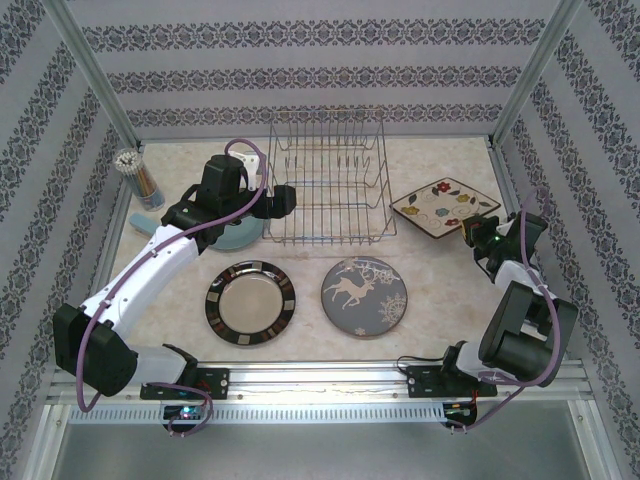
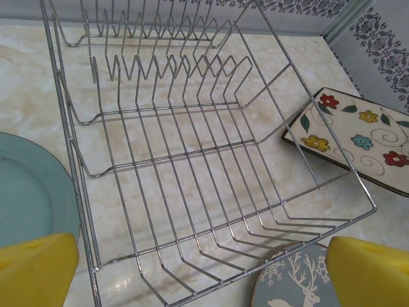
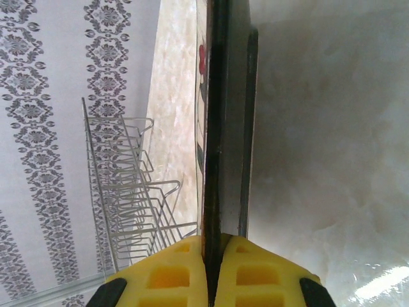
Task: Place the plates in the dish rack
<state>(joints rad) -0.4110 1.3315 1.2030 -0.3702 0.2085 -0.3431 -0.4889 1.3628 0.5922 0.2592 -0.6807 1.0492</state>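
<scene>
Top view: wire dish rack [image 1: 330, 180] sits at the back-centre of the marble table [image 1: 440, 290]. Through its tines I see only tabletop. All four plates lie outside it.

Plates, L to R:
- Light-blue plate [image 1: 235, 237] is flat just left of the rack's near-left corner, partly under my left arm.
- Brown-rimmed plate [image 1: 250, 302] is flat in front of the rack, towards the left.
- Grey reindeer plate [image 1: 364, 296] is flat beside it on the right, not touching it.
- Square floral plate [image 1: 443, 205] is just right of the rack.

Left gripper [image 1: 280, 200] is at the rack's near-left corner, fingers spread wide w/ nothing between them. Its wrist cam looks down into the rack [image 2: 192, 160], w/ the blue plate [image 2: 29, 192] at left, the reindeer plate [image 2: 297, 281] at bottom and the floral plate [image 2: 358, 137] at right.

Right gripper [image 1: 478, 228] is at the floral plate's near-right edge. In the wrist cam its yellow fingers [image 3: 255, 272] are pinched onto the plate's dark rim [image 3: 220, 128], seen edge-on, w/ the rack [image 3: 128, 192] beyond. The plate's held edge is off the table.

Back left: clear cup [image 1: 140, 180] holding a bundle of thin sticks.
</scene>
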